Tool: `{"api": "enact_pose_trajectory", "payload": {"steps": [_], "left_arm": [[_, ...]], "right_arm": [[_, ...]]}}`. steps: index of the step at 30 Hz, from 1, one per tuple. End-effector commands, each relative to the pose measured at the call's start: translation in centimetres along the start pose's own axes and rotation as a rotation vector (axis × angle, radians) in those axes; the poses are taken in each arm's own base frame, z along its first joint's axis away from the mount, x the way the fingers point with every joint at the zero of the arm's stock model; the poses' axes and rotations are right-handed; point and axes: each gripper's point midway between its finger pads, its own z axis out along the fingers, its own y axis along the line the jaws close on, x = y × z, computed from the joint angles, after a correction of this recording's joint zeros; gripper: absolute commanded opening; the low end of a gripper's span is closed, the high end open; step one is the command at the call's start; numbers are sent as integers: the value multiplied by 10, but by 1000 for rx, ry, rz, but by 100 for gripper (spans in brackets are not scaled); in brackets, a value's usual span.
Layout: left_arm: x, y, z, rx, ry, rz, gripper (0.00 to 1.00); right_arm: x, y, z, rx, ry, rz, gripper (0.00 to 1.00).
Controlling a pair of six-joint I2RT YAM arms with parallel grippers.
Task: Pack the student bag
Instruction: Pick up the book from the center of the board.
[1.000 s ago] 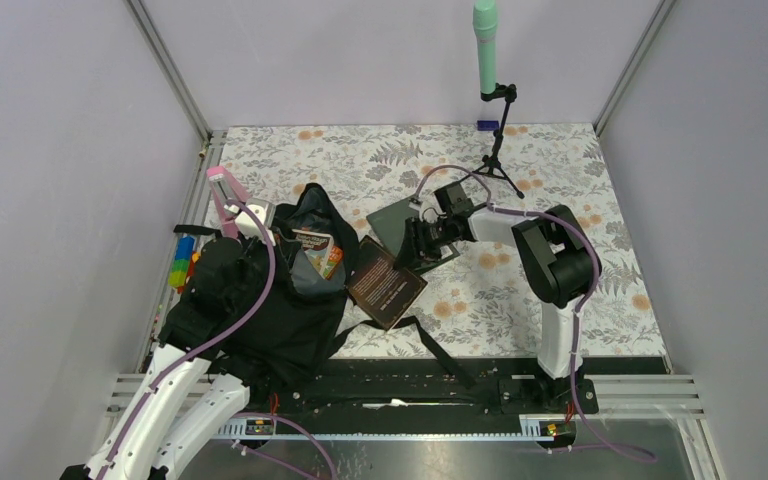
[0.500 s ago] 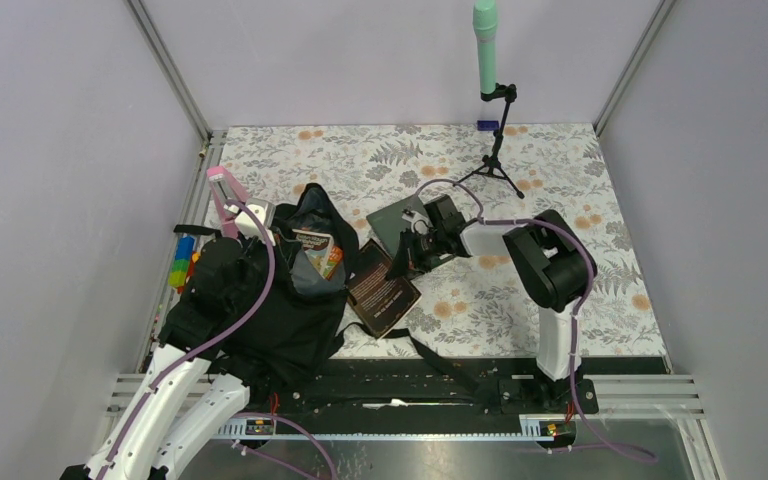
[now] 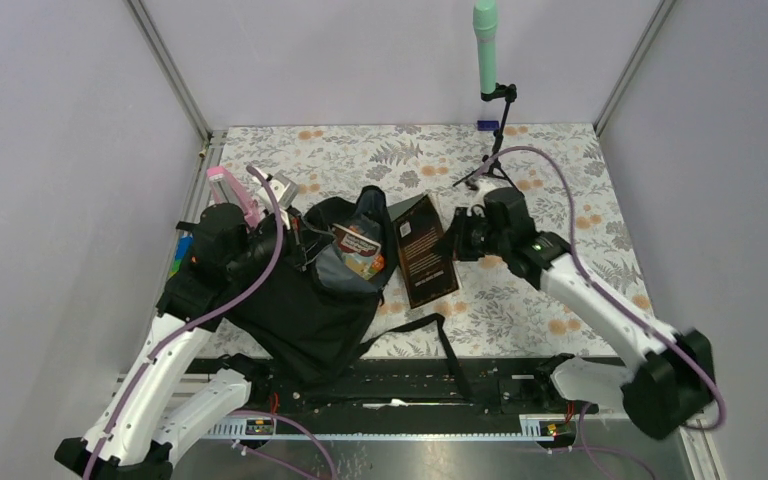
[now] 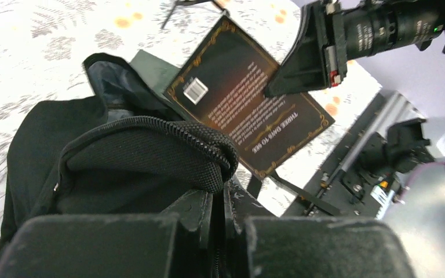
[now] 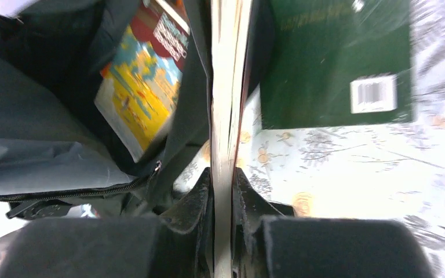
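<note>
Your left tool (image 4: 219, 200) is pinched together on the zippered rim of the student bag (image 3: 300, 310), which slumps on the left of the tabletop (image 3: 580, 180) beside that arm; the lifted rim seems meant to prop the mouth open toward the right. Your right tool (image 5: 223, 182) is clamped across the dark book (image 3: 426, 250), holding it raised on edge just beside that mouth, likely so it can slide in next to the colourful book (image 3: 358, 250) already inside. The green book (image 5: 336, 58) lies flat on the tabletop beyond, not yet packed.
</note>
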Motion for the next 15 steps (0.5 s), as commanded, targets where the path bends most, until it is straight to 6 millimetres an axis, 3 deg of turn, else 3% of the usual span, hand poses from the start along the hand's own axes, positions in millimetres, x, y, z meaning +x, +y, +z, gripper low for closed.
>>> {"api": "enact_pose_trajectory", "payload": {"steps": [1,5,8,15], "left_arm": [[-81,-71,-25,309,-225,199,0],[-56,-55,-18,256,-155,190,0],[-32,-46,-17,224,-114,174,0],[12,-34,-27,167,-74,113,0]], "right_arm": [[-38,2,-62,90,-263,-142,0],[-44,22,-96,3,-382,-190,0],[-48,41,-103,-118,-473,-209,0],[-67,78,-96,-321,-544,-255,0]]}}
